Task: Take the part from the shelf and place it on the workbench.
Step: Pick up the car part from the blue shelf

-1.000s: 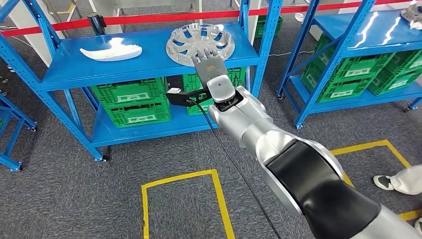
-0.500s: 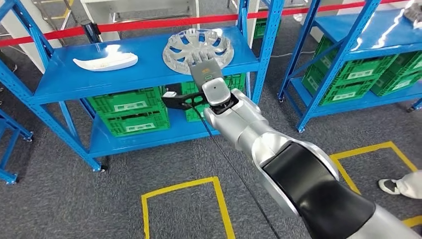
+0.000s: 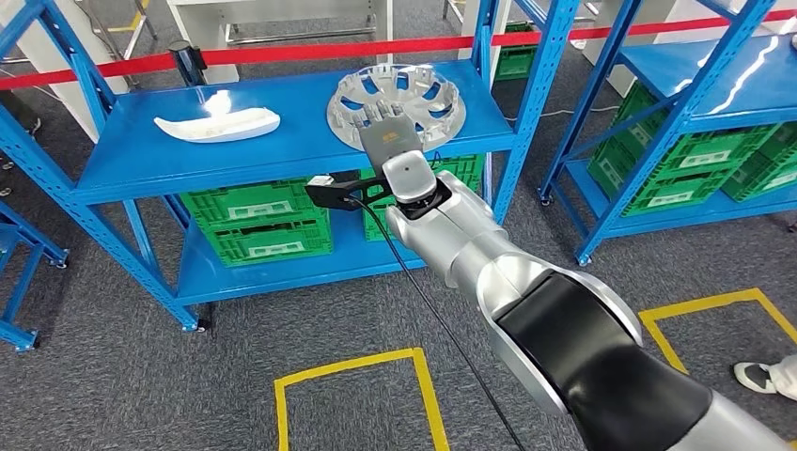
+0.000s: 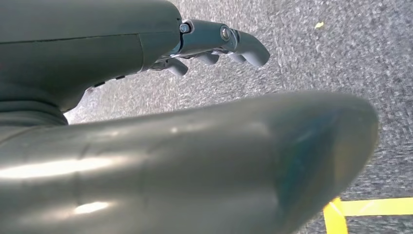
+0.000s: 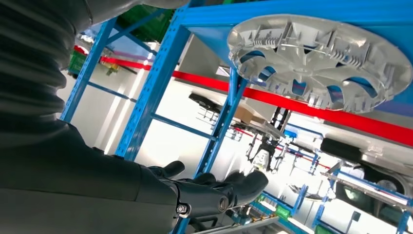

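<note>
Fingers (image 5: 243, 183) of the right hand (image 3: 390, 141) are held extended, nothing gripped, at the shelf (image 3: 141, 160) front edge beside the wheel cover (image 3: 399, 94). Compared with a second ago, little approach is seen; contact apparently not made. Left hand (image 4: 214, 46) hangs loosely curled.

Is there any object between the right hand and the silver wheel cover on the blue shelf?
Nothing visible stands between them. The right hand is at the near rim of the wheel cover, holding nothing, and the right wrist view shows only open air between the fingers and the cover. The white part lies well aside on the shelf.
</note>
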